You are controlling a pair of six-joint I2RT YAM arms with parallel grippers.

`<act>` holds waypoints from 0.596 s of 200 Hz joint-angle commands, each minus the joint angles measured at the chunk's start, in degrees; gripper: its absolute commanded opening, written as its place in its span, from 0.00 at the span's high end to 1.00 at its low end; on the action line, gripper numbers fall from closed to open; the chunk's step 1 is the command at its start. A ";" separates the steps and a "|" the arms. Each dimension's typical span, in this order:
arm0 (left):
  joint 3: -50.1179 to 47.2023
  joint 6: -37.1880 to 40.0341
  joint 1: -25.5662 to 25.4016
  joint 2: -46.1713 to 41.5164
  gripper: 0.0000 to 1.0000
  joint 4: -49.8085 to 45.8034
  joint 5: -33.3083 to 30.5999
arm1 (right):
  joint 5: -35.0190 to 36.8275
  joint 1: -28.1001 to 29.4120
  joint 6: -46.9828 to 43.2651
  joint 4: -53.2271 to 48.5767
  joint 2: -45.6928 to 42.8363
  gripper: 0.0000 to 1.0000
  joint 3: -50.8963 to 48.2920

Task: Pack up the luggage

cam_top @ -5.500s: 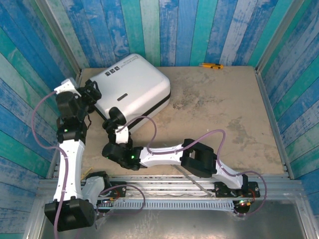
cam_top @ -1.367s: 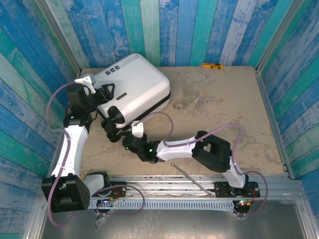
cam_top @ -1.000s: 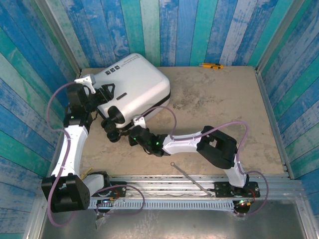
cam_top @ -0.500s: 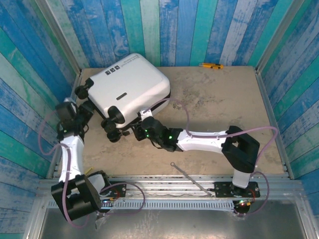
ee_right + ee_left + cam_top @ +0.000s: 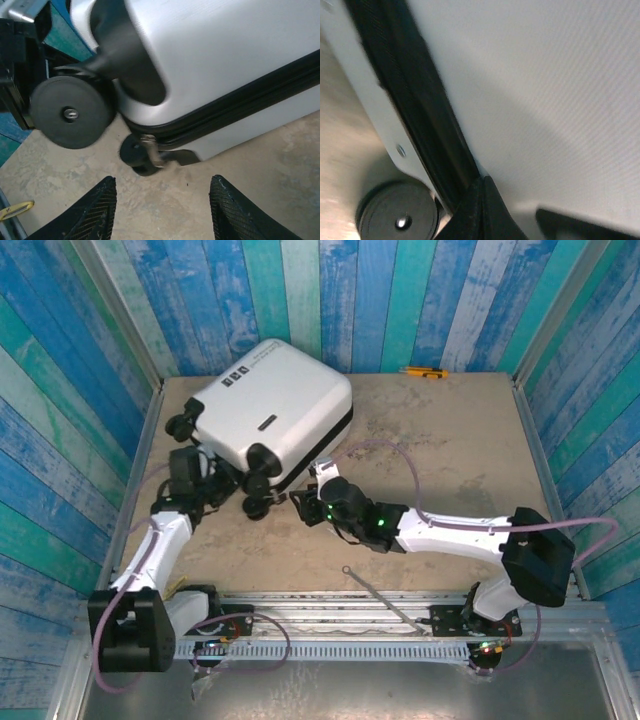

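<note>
The luggage (image 5: pixel 275 400) is a white hard-shell suitcase lying closed at the table's back left, black wheels toward the arms. My left gripper (image 5: pixel 212 480) is shut with nothing between its fingers. Its tips (image 5: pixel 481 186) rest against the luggage shell (image 5: pixel 545 90) beside the black zipper band (image 5: pixel 420 110) and a wheel (image 5: pixel 397 217). My right gripper (image 5: pixel 300 503) is open just off the near corner. Its fingers (image 5: pixel 97 210) frame bare table below the luggage (image 5: pixel 225 50), facing a metal zipper pull (image 5: pixel 152 147) and a wheel (image 5: pixel 70 112).
A yellow pen-like object (image 5: pixel 424 371) lies at the back wall. A thin metal rod (image 5: pixel 375 590) rests near the front rail. Blue plank walls close the table on three sides; the left wall is close to the luggage. Bare table stretches to the right.
The luggage has slid and turned toward the back right. My left gripper has shut and dropped to its near left wheels. My right arm has swung right and its jaws have narrowed slightly.
</note>
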 commanded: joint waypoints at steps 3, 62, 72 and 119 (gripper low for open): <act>0.00 -6.25 -6.98 0.98 0.95 10.07 2.76 | 1.24 -0.09 -1.31 -3.23 -1.73 0.44 -1.17; 6.95 1.08 -9.91 -4.01 0.84 2.22 -8.04 | 4.21 -1.31 -3.89 -6.67 -3.08 0.32 -4.38; 9.50 4.45 -9.92 -5.97 0.72 -1.37 -12.61 | 2.81 -2.67 -4.68 -6.22 -2.35 0.30 -5.12; 16.57 15.04 -9.84 -10.20 0.24 -9.20 -24.32 | -16.29 -9.57 -14.82 6.24 3.67 0.25 -6.52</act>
